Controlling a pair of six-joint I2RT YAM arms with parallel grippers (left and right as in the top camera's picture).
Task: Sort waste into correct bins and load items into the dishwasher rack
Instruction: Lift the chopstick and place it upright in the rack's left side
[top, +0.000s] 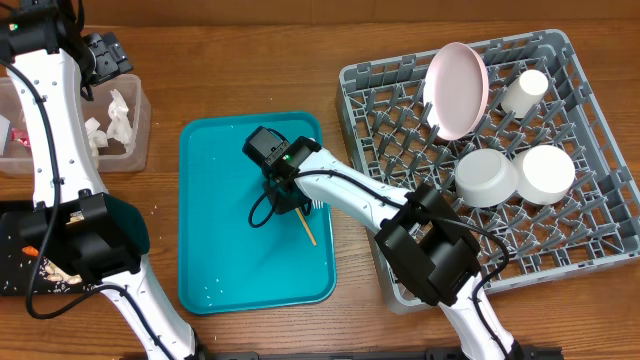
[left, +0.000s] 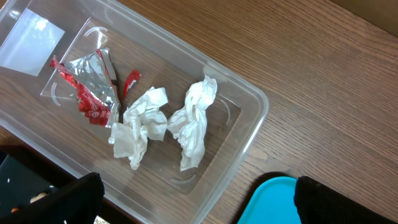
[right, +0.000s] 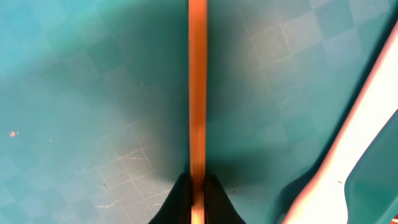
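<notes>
My right gripper (top: 285, 195) (right: 198, 193) is shut on a thin light-brown stick (top: 306, 228) (right: 198, 74) over the teal tray (top: 220, 250). The white plastic fork (top: 314, 206) (right: 348, 149) lies on the tray just beside it. My left gripper (top: 100, 60) (left: 196, 199) is open and empty above the clear plastic tub (top: 140, 130) (left: 249, 93). The tub holds the foil wrapper (left: 93, 87) and two crumpled napkins (left: 140, 124) (left: 196, 121). The grey rack (top: 600, 230) holds the plate (top: 458, 90), the cup (top: 525, 90) and two bowls (top: 486, 176) (top: 547, 172).
The flat black tray (top: 15, 250) lies at the left edge, partly hidden by my left arm. The teal tray sits between the tub and the rack, with a few pale crumbs near its front edge (top: 210, 290).
</notes>
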